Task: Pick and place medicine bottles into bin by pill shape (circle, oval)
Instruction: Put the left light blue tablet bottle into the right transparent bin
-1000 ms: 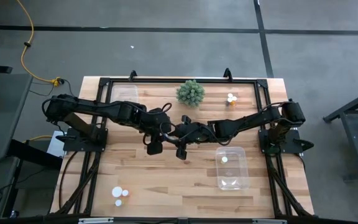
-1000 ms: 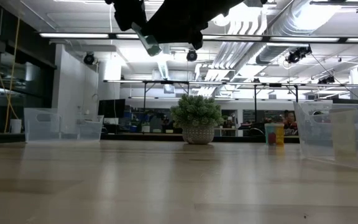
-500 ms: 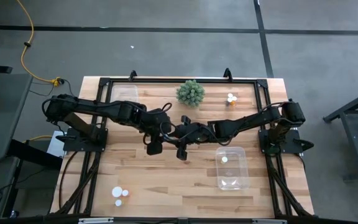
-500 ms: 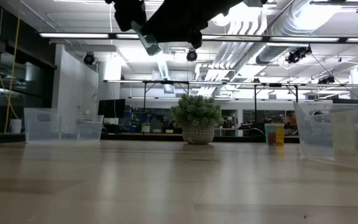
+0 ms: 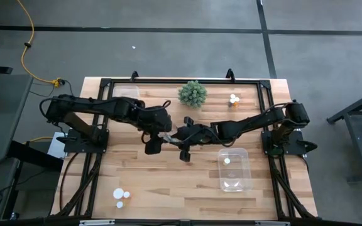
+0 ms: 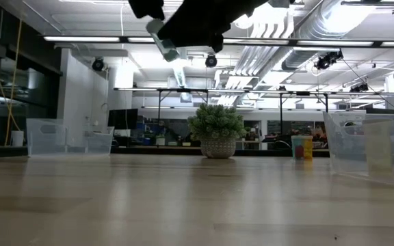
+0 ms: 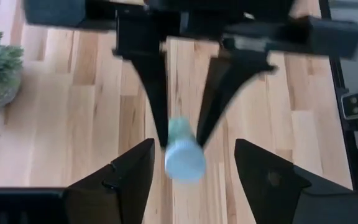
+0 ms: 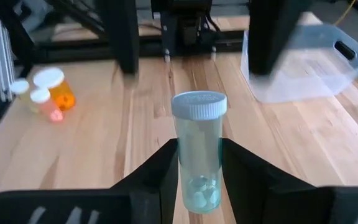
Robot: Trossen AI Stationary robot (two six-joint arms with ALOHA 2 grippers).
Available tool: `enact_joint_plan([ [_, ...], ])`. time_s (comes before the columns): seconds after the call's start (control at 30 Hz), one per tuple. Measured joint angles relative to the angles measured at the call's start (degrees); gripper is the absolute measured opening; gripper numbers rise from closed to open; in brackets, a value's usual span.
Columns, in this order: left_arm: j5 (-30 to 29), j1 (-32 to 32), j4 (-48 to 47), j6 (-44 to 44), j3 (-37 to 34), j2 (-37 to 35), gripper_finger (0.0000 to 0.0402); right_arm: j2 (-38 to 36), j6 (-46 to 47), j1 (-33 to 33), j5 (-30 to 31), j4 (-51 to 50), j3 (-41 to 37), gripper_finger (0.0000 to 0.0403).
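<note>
A clear, pale-green medicine bottle (image 8: 197,162) with a white cap (image 8: 199,104) is held high above the middle of the table, with a few pale pills in its base end. My right gripper (image 8: 199,149) is shut on it; it reaches in from the right (image 5: 184,143). My left gripper (image 7: 194,149) is open and faces the right gripper (image 5: 151,145). Its fingers stand wide on either side of the bottle's cap (image 7: 185,160) without touching it. The bottle also shows in the low view (image 6: 163,41), far above the tabletop. My right gripper pinches the bottle's body (image 8: 197,177) between its two fingers, below the cap. The bottle lies along the fingers, with its cap end pointing away from the wrist toward my left gripper. It is lifted clear of the table.
A green plant ball (image 5: 192,93) stands at the far middle. A clear bin (image 5: 234,169) at the near right holds one bottle, and another clear bin (image 5: 124,94) sits at the far left. Bottles stand at the far right (image 5: 233,99) and the near left (image 5: 122,196).
My left gripper has risen a little and shifted slightly toward the table's left edge. The bottle has stayed in my right gripper at the same height.
</note>
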Motion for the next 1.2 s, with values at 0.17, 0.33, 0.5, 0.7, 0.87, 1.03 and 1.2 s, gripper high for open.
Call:
enact_joint_plan([
  [0.17,-0.42,0.0,-9.46,-0.42,5.3,-0.4,0.0214,-3.45,-1.59,-0.02,1.72,-8.95,-0.03,0.0103],
  [0.33,-1.07,0.0,-8.01,-4.0,4.37,-5.79,0.0208,-9.85,-1.02,0.0,1.75,-23.15,-0.03,0.0103],
  [0.5,-4.72,-0.07,6.83,-6.8,-3.71,-15.38,0.0205,-18.32,4.72,1.06,4.56,-27.46,-6.17,0.0103],
  [0.7,-6.08,-0.07,32.29,-10.62,-18.88,-26.32,0.0204,-31.55,18.23,5.79,11.04,-14.86,-22.21,0.0103],
  [0.87,-7.18,-0.09,53.66,-14.01,-31.48,-31.13,0.0204,-38.79,21.46,10.86,18.72,7.39,-34.37,0.0103],
  [1.03,-8.08,-0.11,70.88,-17.49,-40.8,-30.37,0.0204,-39.98,20.59,13.69,23.82,23.22,-40.39,0.0103],
  [1.2,-7.08,-0.11,77.1,-22.76,-44.61,-25.19,0.0204,-40.01,17.92,14.53,24.07,25.24,-40.99,0.0103],
])
